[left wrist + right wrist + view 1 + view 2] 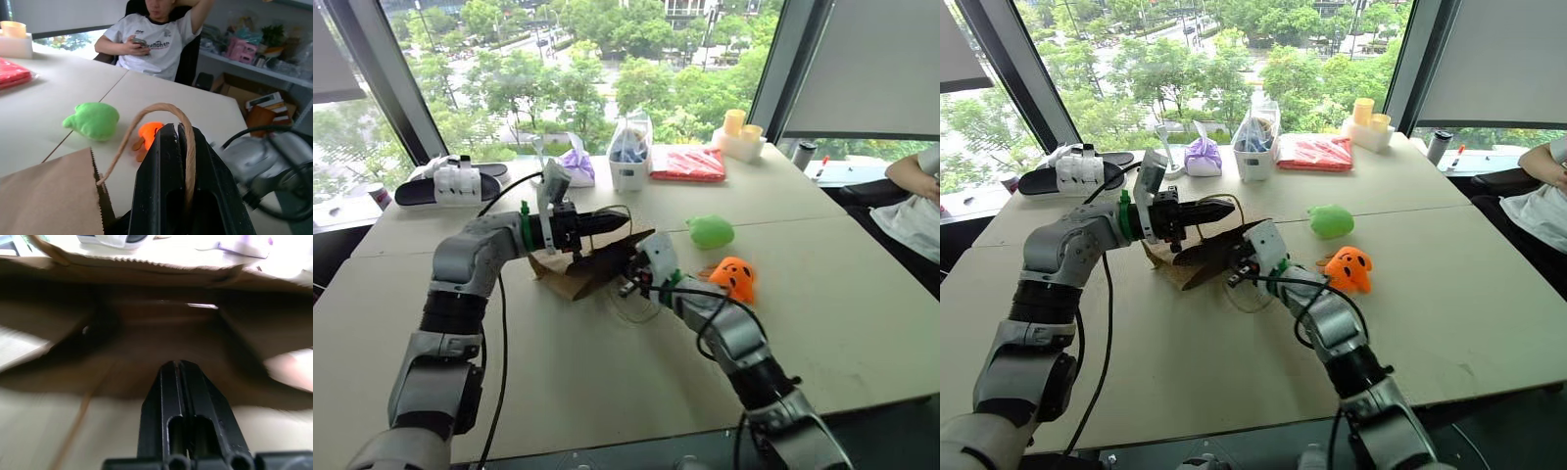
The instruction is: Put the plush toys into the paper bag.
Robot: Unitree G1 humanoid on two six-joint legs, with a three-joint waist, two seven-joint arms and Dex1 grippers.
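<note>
The brown paper bag (570, 277) lies on its side at mid-table, its mouth facing my right gripper. My left gripper (623, 221) points level across the bag and is shut on its tan cord handle (166, 110), which loops up over the fingers. My right gripper (176, 366) is shut with nothing in it, its tips at the bag's dark open mouth (161, 328). The light green plush toy (711, 231) and the orange plush toy (734, 278) rest on the table to the right of the bag, apart from both grippers.
Along the far edge are a purple pouch (576, 164), a clear plastic bag (629, 152), a red packet (688, 164), a white box with yellow cups (739, 134) and sandals (450, 181). A person (156, 34) sits at the right end of the table.
</note>
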